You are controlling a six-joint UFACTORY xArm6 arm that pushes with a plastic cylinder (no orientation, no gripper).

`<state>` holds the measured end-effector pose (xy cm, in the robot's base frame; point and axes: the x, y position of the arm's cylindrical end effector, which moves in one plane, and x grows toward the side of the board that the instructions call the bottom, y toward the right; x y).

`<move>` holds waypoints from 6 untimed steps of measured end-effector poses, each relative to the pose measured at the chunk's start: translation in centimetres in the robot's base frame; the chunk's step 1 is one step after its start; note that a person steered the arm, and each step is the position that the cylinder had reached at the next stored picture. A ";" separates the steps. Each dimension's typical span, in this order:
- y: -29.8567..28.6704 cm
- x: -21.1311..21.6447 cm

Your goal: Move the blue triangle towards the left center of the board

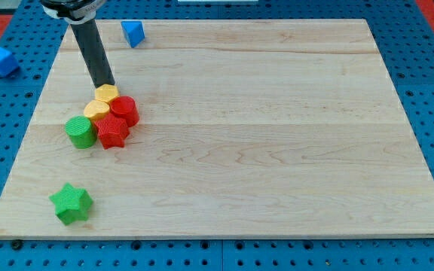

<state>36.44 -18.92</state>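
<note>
A blue block (132,33), which looks like the triangle, sits on the wooden board (277,150) near its top edge, left of centre. My dark rod comes down from the view's top left. My tip (105,84) rests below and left of the blue block, right at the upper edge of a yellow block (107,94). The tip is well apart from the blue block.
A cluster sits just below my tip: a second yellow block (96,110), a red cylinder (124,110), a red star (113,130) and a green cylinder (80,132). A green star (71,203) lies at the bottom left. Another blue block (1,60) lies off the board at the left.
</note>
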 end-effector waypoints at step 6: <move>0.9 -10.2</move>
<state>26.27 -18.00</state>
